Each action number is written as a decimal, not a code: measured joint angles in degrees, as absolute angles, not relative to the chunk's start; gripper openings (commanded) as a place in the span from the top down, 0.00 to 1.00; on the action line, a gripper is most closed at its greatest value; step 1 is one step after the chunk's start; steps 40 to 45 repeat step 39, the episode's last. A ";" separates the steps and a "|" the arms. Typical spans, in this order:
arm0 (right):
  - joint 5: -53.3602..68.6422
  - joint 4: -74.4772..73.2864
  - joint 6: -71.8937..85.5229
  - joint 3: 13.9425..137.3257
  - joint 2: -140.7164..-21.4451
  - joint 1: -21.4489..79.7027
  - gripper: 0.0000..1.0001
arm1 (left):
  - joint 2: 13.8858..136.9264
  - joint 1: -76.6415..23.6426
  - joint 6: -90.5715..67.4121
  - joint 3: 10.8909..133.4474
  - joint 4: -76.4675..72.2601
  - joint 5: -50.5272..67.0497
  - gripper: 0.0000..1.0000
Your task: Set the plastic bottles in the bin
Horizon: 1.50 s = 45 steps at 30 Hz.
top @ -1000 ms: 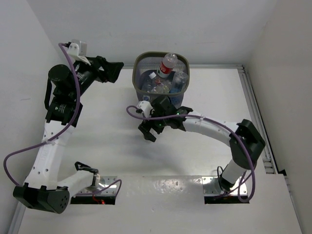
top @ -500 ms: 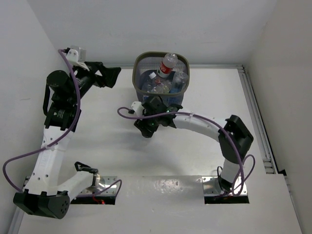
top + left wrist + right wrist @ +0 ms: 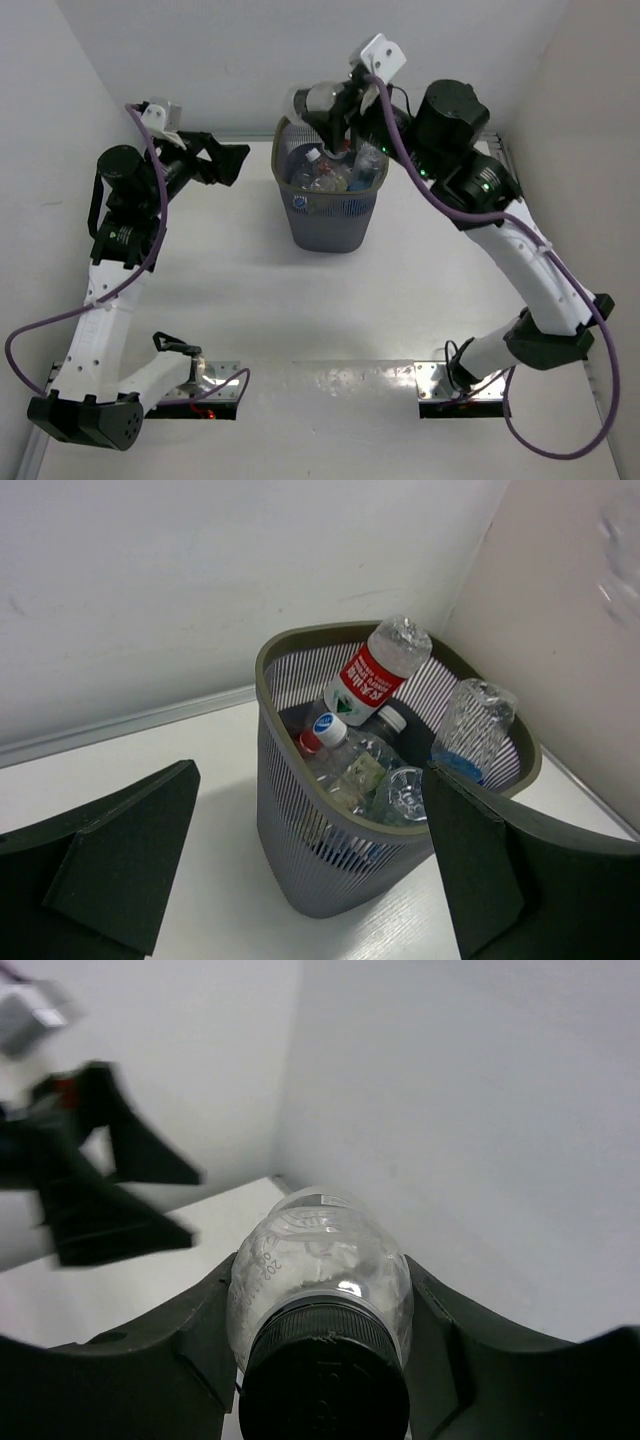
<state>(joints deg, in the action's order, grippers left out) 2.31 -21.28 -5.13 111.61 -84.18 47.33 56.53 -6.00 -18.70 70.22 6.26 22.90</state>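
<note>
Above white table (image 3: 250, 300), swung up from beside bin (image 3: 330, 218): right gripper (image 3: 335, 105) clamping bottle (image 3: 320, 1260), poised for dropping; left gripper (image 3: 228, 160) wide, empty.

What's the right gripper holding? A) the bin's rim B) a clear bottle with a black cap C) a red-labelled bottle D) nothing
B: the right wrist view shows the right gripper closed around a clear black-capped bottle.

The black-capped bottle (image 3: 320, 1290) runs off the bottom edge.
</note>
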 measured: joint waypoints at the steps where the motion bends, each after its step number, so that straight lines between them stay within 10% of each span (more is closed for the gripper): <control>1: 1.50 -19.97 -5.30 112.29 -85.23 45.69 0.91 | 56.69 -6.00 -18.28 70.22 6.92 23.03 0.00; 9: 0.01 -17.80 -4.93 112.68 -101.67 38.59 0.86 | 59.79 -5.65 -13.30 73.06 15.75 22.76 0.00; 18: -0.03 -22.06 -3.18 113.78 -109.45 35.68 0.02 | 61.58 -4.16 -8.38 74.83 25.41 21.06 0.00; 26: 2.26 -28.12 1.41 126.78 -104.62 35.73 0.00 | 66.04 -3.75 -4.89 83.44 33.80 14.06 0.00; 38: 1.34 -37.06 2.04 94.45 -62.35 18.02 0.00 | 61.49 -2.50 -3.31 81.03 41.34 9.30 0.00; 45: 2.00 -38.85 2.20 92.62 -61.23 17.19 0.00 | 61.30 -2.48 -3.49 80.88 41.54 8.97 0.00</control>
